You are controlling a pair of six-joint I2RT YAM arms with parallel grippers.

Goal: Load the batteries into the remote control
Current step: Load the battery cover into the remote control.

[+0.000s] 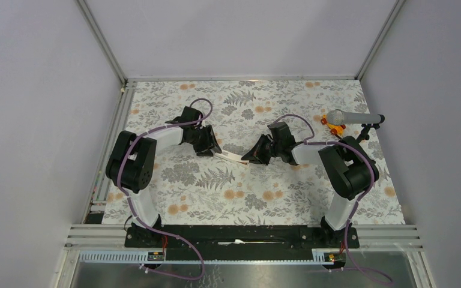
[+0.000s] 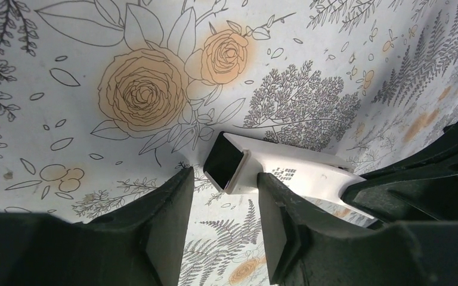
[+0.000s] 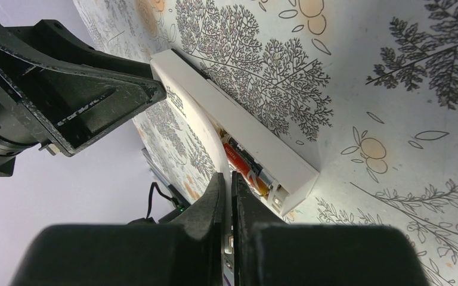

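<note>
Remote control, just ahead of right gripper: smooth white plastic, satin sheen.
Batteries: glossy red-and-black wrap.
Left gripper: fingers matt black plastic, grainy.
Table covering, beneath both: matt floral print.

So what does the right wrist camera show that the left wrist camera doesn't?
Only the right wrist view: the remote control from its open side, with a red battery sitting inside, and the right tool with its fingers shut.
Only the left wrist view: the remote's dark square end, with the left tool open, one finger on each side of that end.
Both: the white remote, the flowered table cover, and the other arm's tool.
</note>
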